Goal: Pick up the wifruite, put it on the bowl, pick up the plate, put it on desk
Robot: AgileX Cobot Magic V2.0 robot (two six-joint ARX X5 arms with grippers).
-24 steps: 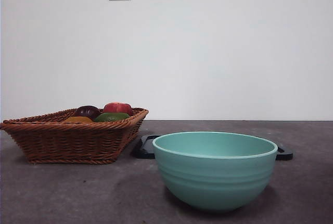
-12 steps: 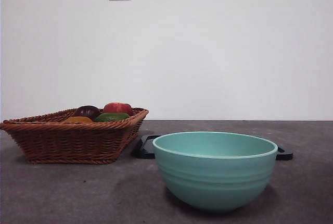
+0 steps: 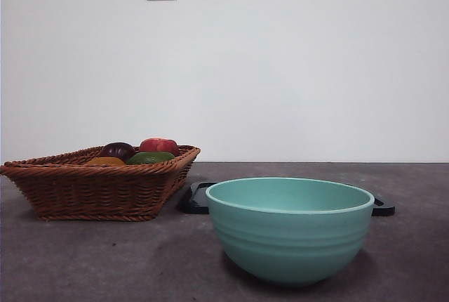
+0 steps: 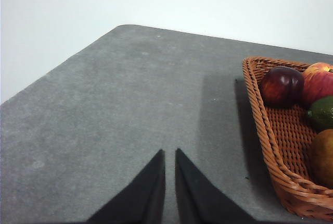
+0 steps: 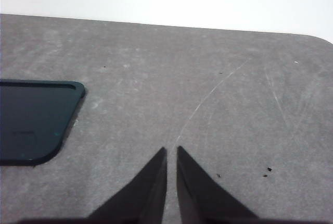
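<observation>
- Large round mint-green ridged bowl [image 3: 290, 228] stands upright on the dark grey-brown matte desk [image 3: 84, 260], nearest the front camera, rim level and mouth up.
- Flat black rounded-corner plate [image 3: 194, 198] lies on the desk just behind the bowl, at its 12 o'clock; its ends show at 10 and 2 o'clock of the bowl.
- Brown woven wicker basket [image 3: 98, 189] sits at the bowl's 9 to 10 o'clock, apart from it and near the plate's end.
- Small oval brownish-orange wifruite [image 4: 323, 157] lies inside the basket against its near wall; partly cropped, so long axis and pointing direction cannot be told.
- Also in the basket: dark purple round fruit [image 4: 281, 86], red apple-like fruit [image 4: 318, 82], green fruit [image 4: 322, 112].
- Left gripper [image 4: 169, 153] hangs over bare desk beside the basket, jaws nearly together, holding nothing.
- Right gripper [image 5: 171, 152] hangs over bare desk near the plate's corner, jaws nearly together, holding nothing.
</observation>
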